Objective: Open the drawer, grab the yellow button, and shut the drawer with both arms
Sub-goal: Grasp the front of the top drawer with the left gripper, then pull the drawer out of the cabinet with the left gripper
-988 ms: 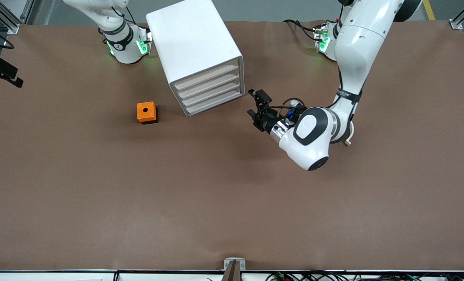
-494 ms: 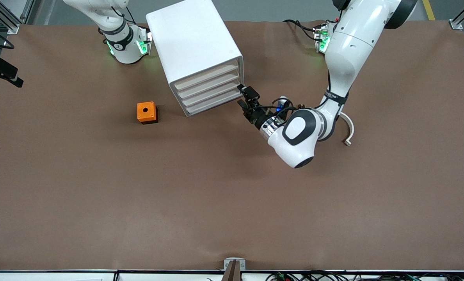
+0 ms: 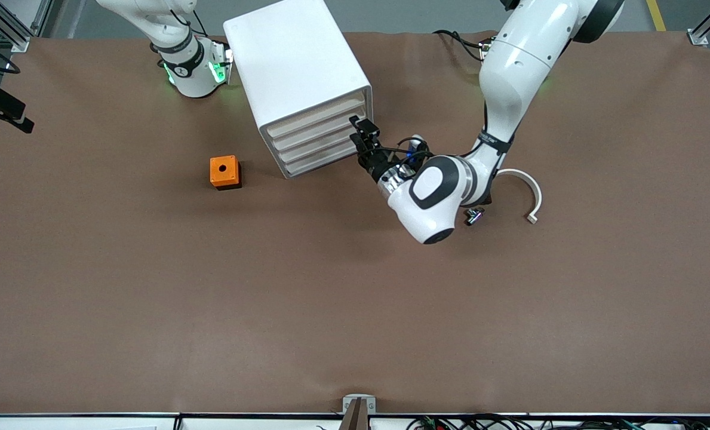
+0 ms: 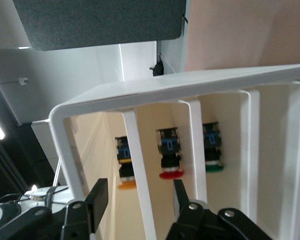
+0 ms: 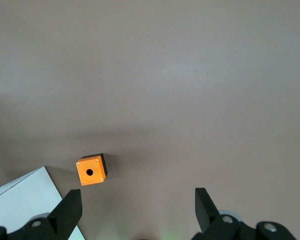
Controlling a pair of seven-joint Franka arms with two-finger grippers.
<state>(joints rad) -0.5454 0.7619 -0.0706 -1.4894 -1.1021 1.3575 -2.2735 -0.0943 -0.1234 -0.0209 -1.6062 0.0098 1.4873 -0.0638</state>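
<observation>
The white cabinet stands near the right arm's base, with all four drawers shut. The uppermost drawer holds the button, whose orange cap shows in the left wrist view. My left gripper is open at the drawer fronts, at the end toward the left arm. In its own view the left gripper straddles the rail between the top two drawers and grips nothing. My right gripper is open and empty, high over the table and the orange cube. It is at the left edge of the front view.
The orange cube with a hole sits on the table beside the cabinet, toward the right arm's end. A white curved piece and a small dark part lie near the left arm's elbow. Red-capped and green-capped buttons sit in lower drawers.
My left gripper has moved across the table up to the cabinet's drawer fronts. The arm's swing uncovered the white curved piece and the small dark part. The drawers have not moved.
</observation>
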